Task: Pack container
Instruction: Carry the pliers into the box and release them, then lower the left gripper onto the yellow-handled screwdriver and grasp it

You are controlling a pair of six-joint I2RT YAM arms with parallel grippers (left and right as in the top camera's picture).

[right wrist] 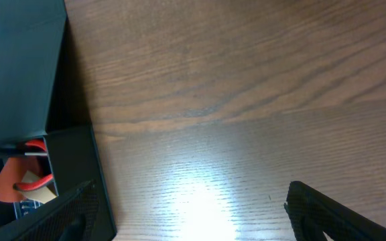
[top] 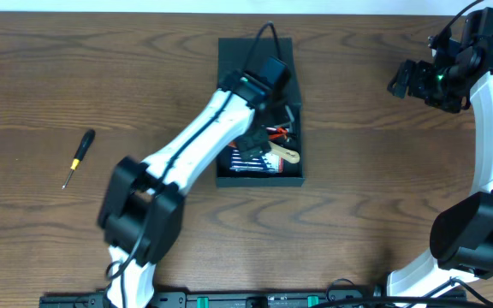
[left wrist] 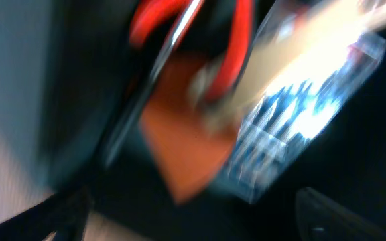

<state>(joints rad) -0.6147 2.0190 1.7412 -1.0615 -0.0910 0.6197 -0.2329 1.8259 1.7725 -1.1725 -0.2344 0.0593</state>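
Note:
The dark container [top: 259,180] lies open at the table's middle, its flap lid [top: 251,53] folded back. Inside it are red-handled pliers [top: 278,131], a clear case of drill bits [top: 251,161] and a wooden-handled tool [top: 288,156]. My left gripper [top: 262,130] hangs above the container over these tools. The left wrist view is blurred; it shows the red pliers [left wrist: 233,60] and the bit case [left wrist: 293,114], with the left fingers [left wrist: 193,221] apart and empty. My right gripper [top: 400,81] is open and empty at the far right. The right wrist view shows its fingers [right wrist: 200,214] over bare wood beside the container [right wrist: 19,67].
A small black-and-yellow screwdriver [top: 79,157] lies on the wooden table at the far left, well apart from the container. The left arm crosses the container's left side.

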